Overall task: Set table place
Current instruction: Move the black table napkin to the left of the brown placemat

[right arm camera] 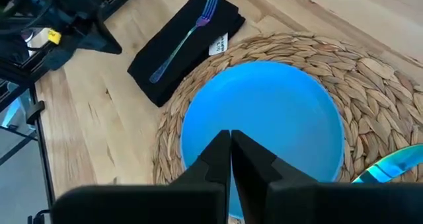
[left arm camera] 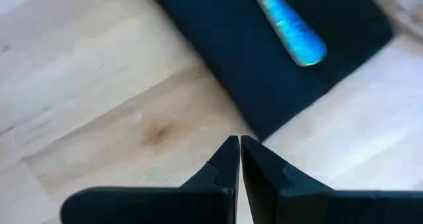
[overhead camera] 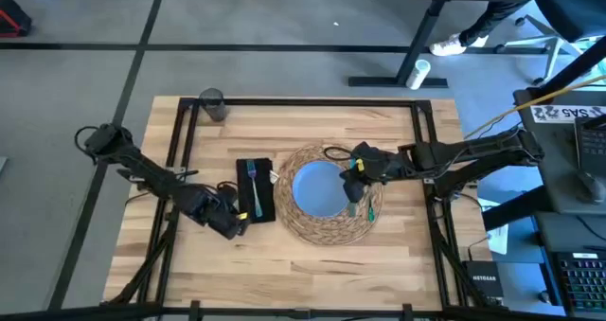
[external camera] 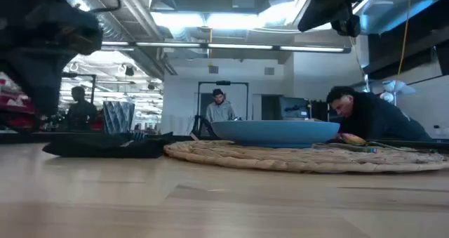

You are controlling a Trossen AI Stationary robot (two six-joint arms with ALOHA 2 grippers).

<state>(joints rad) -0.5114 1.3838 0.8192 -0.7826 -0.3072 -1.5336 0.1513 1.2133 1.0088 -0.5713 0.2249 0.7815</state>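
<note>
A round woven placemat [overhead camera: 333, 224] lies mid-table with a blue plate [overhead camera: 318, 189] on it. Green-handled cutlery [overhead camera: 370, 207] rests on the mat's right part, beside the plate. To the mat's left lies a black napkin [overhead camera: 254, 192] with a teal fork [overhead camera: 252, 177] on top. A small grey glass [overhead camera: 212, 105] stands at the far left corner. My left gripper [left arm camera: 239, 145] is shut with nothing in it, just off the napkin's near corner [left arm camera: 259, 126]. My right gripper [right arm camera: 230, 139] hangs shut and empty over the plate [right arm camera: 264, 112].
The wooden table [overhead camera: 284, 264] has bare planks along its near side and far middle. Black frame bars [overhead camera: 180, 141] run along the left and right edges. In the low view, people [external camera: 372, 119] are in the room beyond the table.
</note>
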